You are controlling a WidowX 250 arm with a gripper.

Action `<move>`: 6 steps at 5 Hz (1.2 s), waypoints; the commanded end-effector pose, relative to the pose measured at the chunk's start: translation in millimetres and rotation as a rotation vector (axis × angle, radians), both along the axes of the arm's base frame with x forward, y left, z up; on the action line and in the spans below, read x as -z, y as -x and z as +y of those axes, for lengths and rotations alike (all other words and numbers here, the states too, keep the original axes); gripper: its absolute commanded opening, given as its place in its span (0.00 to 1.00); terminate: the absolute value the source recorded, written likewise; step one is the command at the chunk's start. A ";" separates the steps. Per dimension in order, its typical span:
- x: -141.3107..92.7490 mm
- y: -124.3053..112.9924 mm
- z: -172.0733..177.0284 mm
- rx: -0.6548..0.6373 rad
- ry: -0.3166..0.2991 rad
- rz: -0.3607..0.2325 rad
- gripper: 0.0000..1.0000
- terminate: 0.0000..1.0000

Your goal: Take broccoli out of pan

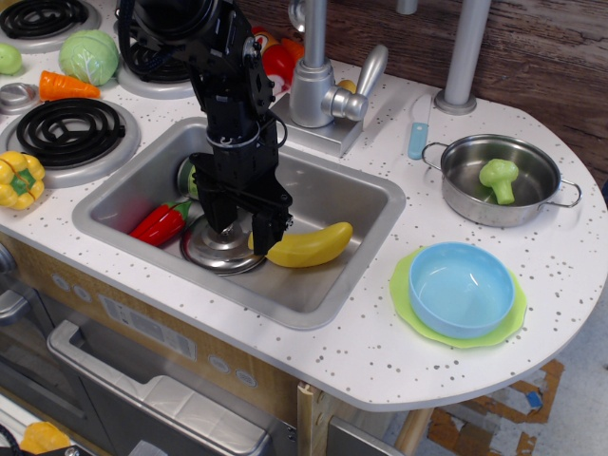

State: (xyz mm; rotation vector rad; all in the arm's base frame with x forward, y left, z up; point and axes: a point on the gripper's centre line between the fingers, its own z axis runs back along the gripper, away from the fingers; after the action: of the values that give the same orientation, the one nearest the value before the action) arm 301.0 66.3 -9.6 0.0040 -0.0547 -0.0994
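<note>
Observation.image: the task is not begun, with the small light-green plastic broccoli [498, 177] lying inside the shallow shiny steel pan [463, 203] on the speckled white bench [380, 351].

The black pincer [238, 231] hangs open and empty down in the steel sink [334, 277], above a domed steel lid [221, 251] and well apart from the pan; reaching, grasping and lifting all remain.

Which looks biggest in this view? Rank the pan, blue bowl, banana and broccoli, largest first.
1. pan and blue bowl: about alike, and the bowl sits nearer the camera, so unranked.
2. banana
3. broccoli, inside the pan.
</note>
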 end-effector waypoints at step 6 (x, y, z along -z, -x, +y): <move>-127.0 -101.6 -165.6 -0.085 -0.036 -0.081 1.00 0.00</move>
State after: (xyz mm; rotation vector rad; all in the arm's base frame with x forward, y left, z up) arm 405.6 -104.3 86.8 0.0441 -0.0692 -0.0348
